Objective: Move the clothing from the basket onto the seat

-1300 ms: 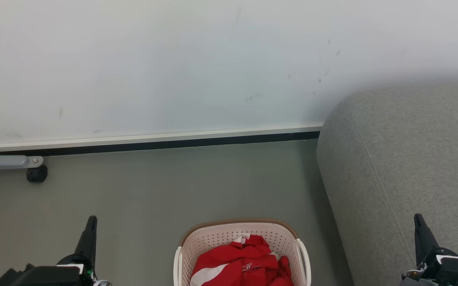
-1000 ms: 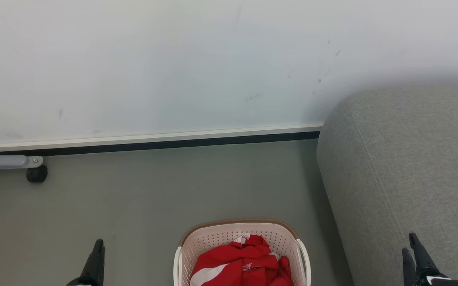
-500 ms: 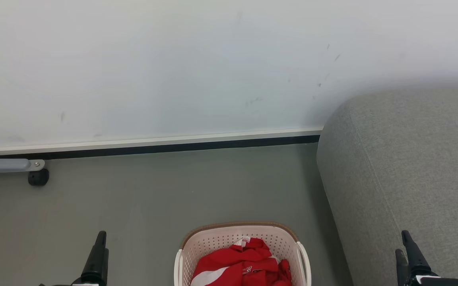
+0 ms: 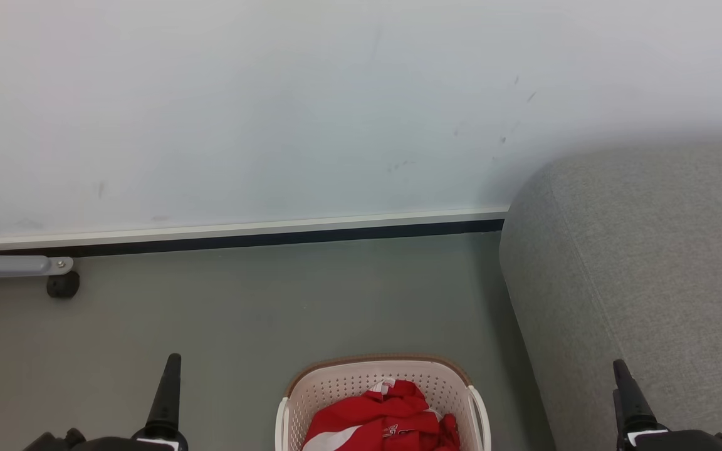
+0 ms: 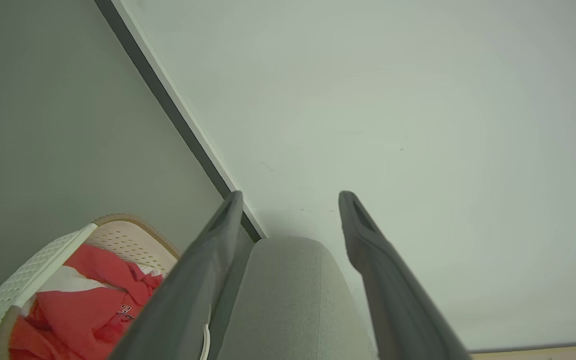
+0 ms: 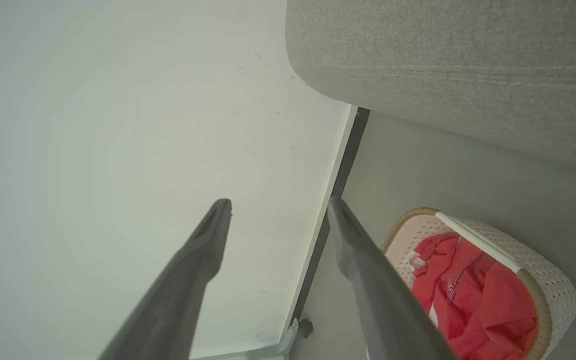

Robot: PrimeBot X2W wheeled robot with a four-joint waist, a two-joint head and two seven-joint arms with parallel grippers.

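The basket (image 4: 378, 374) stands on the floor at the bottom centre of the head view, cream-white with a brown rim. Crumpled red clothing (image 4: 386, 418) with a white stripe lies inside it. The grey seat (image 4: 649, 250) rises at the right, beside the basket. My left gripper (image 4: 173, 363) hangs left of the basket and my right gripper (image 4: 619, 371) sits in front of the seat. In the left wrist view the left gripper (image 5: 290, 196) stands open and empty, clear of the basket (image 5: 33, 280), clothing (image 5: 83, 310) and seat (image 5: 288, 300). The right gripper (image 6: 279, 201) is open too, beside the basket (image 6: 543, 280), clothing (image 6: 473, 305) and seat (image 6: 443, 60).
A pale wall with a white and black baseboard (image 4: 242, 233) runs behind the grey floor (image 4: 273, 300). A grey metal leg with a black caster (image 4: 63, 285) stands at the far left by the wall.
Both grippers have opened and shifted slightly inward. The whole picture has slid down a little, so the camera has moved. The basket and clothing lie as before.
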